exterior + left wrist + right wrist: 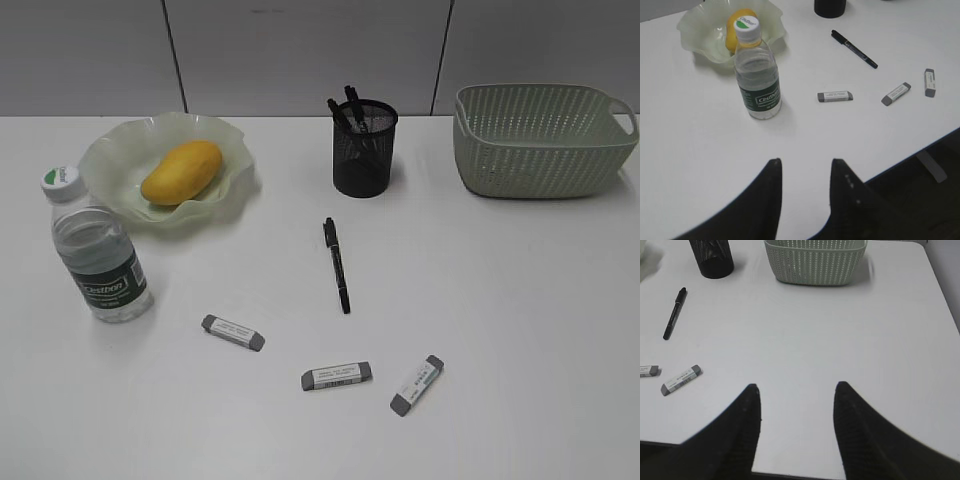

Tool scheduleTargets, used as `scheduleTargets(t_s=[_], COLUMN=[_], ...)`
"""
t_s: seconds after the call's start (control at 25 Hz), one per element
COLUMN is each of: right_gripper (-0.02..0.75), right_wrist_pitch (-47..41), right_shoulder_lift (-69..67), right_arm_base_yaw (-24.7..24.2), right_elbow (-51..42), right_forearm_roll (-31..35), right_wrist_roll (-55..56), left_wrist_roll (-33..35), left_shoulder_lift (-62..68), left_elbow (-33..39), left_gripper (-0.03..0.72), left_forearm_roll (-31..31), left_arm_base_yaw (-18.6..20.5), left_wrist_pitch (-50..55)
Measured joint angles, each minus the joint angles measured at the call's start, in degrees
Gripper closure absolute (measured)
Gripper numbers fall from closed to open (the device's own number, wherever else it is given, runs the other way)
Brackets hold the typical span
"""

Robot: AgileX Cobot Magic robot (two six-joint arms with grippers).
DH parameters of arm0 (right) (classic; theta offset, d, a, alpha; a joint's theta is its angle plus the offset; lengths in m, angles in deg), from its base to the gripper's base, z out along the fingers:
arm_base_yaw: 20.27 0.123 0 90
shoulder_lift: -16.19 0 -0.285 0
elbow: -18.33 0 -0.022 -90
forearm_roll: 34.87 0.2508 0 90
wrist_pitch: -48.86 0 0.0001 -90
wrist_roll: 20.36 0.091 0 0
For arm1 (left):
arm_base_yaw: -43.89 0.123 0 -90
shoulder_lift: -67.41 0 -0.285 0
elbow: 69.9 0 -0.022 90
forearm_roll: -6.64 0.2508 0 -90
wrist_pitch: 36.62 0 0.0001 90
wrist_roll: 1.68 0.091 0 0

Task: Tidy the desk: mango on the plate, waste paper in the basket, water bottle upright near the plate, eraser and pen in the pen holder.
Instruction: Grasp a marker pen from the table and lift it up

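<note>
**Pen and three erasers left on the desk**

My left claw point(805, 172) hangs parted and empty over bare desk point(520, 330) at the bottom of its wrist view; my right claw point(797, 397) is likewise spread, holding nothing, low in its own view.

The mango point(181, 171) lies in the ruffled glass plate point(105, 160) at the upper left of the exterior view, and the water bottle point(97, 252) stands upright just in front of it. The basket point(540, 140) sits upper right; I cannot see into it, and no waste paper shows on the desk.

What remains, I judge, is the black pen point(337, 264) lying flat at centre below the mesh pen holder point(364, 148), which already holds some pens, and three grey erasers point(337, 376) along the lower middle.

The pen is light, stiff and smooth, likely to roll; I would pinch it across the barrel at mid-length. The erasers look light and grippy in paper sleeves; I would take each across its narrow width.
</note>
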Motion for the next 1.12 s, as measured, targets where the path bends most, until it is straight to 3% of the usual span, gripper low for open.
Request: scheduleTargets(t_s=[0.2,0.36,0.6,0.84,1.12], right_gripper=[0.353,0.353,0.353,0.353,0.353], right_wrist_pitch=[1.5,7.0,15.2,16.7,8.7], right_shoulder_lift=[-4.7,-21.5,-59.9,-93.1,-119.9], right_arm_base_yaw=[0.0,0.0,0.5,9.9,17.4], right_elbow=[1.3,2.4,11.7,34.1,62.5], right_forearm_roll=[0.0,1.2,6.4,8.0,8.8], right_wrist_roll=[-1.9,-2.7,-4.2,-2.9,1.3], left_wrist_roll=[0.0,0.0,-0.1,0.0,0.0], left_shoulder_lift=[-4.4,-5.0,-6.0,-6.1,-6.1], left_elbow=[0.0,0.0,0.0,0.0,0.0], left_gripper=[0.452,0.452,0.452,0.452,0.452], left_forearm_roll=[0.0,0.1,0.1,0.1,0.1], left_arm_base_yaw=[0.0,1.0,9.7,15.0,15.7], left_wrist_pitch=[0.0,0.0,-0.1,-0.1,-0.1])
